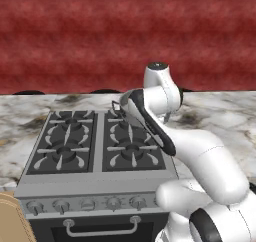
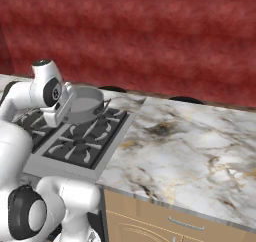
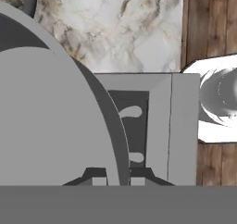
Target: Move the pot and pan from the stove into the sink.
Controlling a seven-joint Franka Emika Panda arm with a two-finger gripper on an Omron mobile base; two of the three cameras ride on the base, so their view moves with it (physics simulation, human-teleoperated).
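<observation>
A short grey metal pot point(image 2: 87, 105) with a small loop handle hangs just over the rear right burner of the stove point(image 1: 70, 141). My gripper point(image 2: 65, 105) is shut on the pot's near rim. In the hand view the fingertips point(image 3: 100, 181) straddle that rim, and the pot's grey wall point(image 3: 46, 126) covers the left half of the picture. The stove's black grates point(image 2: 82, 146) are bare. The pan and the sink are out of view.
A marbled white counter point(image 2: 185, 146) runs to the right of the stove, with cabinet drawers point(image 2: 165, 221) below and a red wall behind. Front knobs and the oven door handle point(image 1: 100, 229) face me. Wood floor point(image 3: 213, 24) shows past the stove edge.
</observation>
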